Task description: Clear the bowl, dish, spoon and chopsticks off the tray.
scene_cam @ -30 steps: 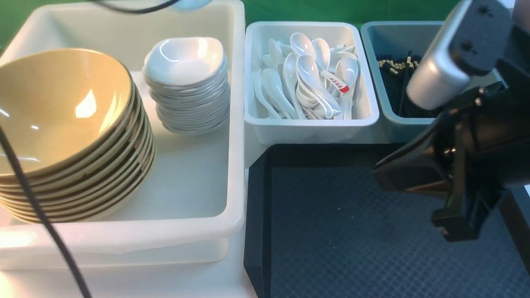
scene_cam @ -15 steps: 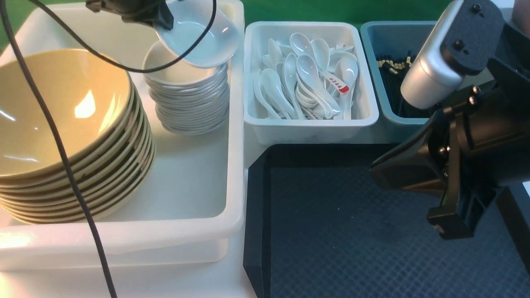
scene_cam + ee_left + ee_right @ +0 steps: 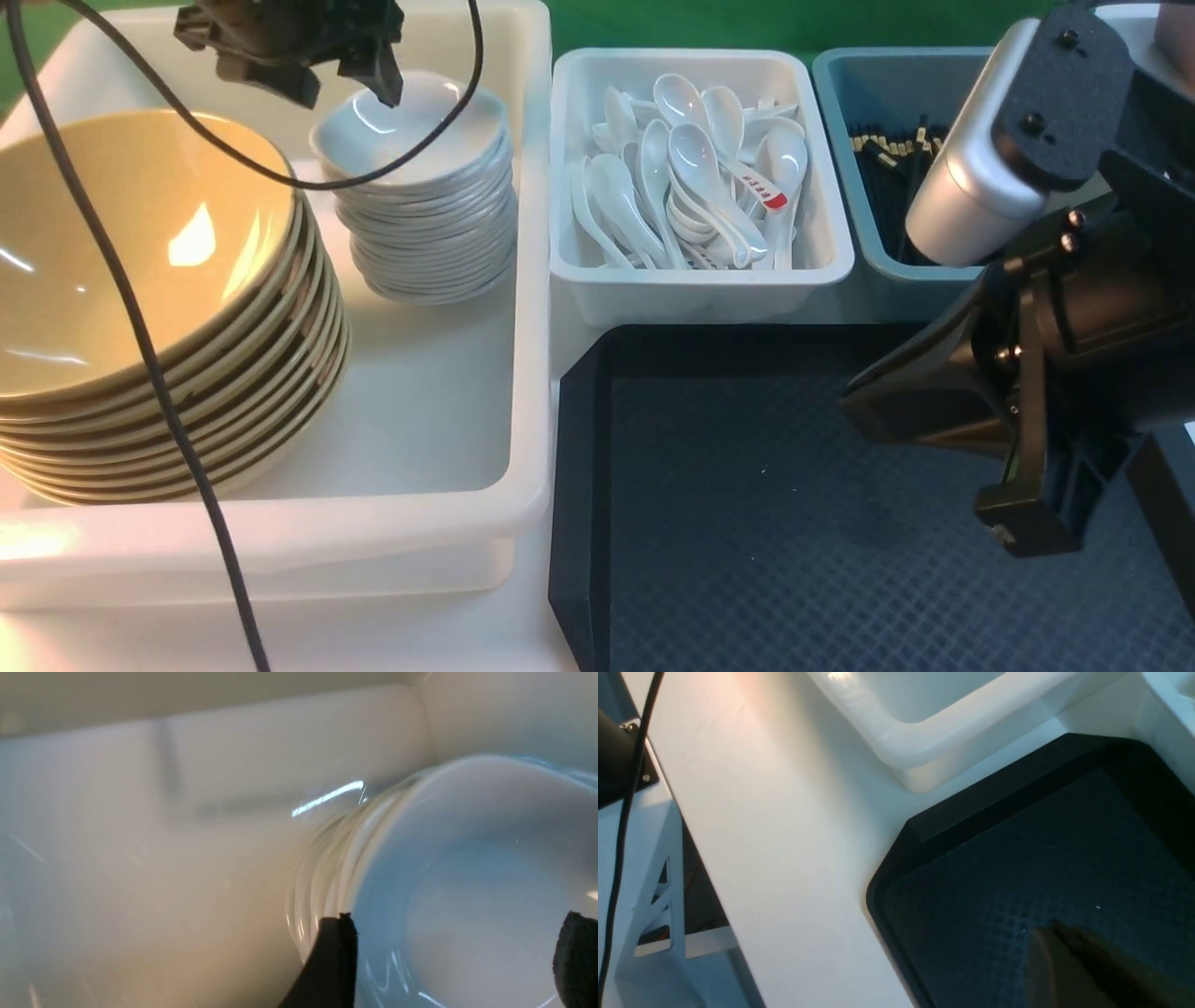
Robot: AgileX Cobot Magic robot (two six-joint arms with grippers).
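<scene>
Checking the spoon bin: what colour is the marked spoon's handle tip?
Red, on the white spoon; front view shows it best.

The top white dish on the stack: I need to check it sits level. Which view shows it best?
The front view: the whole dish sits on the stack, the open left gripper above it. The left wrist view shows only part, blurred and close. The right wrist view shows none of it.

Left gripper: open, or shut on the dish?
Open. The left gripper shows its fingertips spread wide, and the dish lies free on top of the white stack.
</scene>
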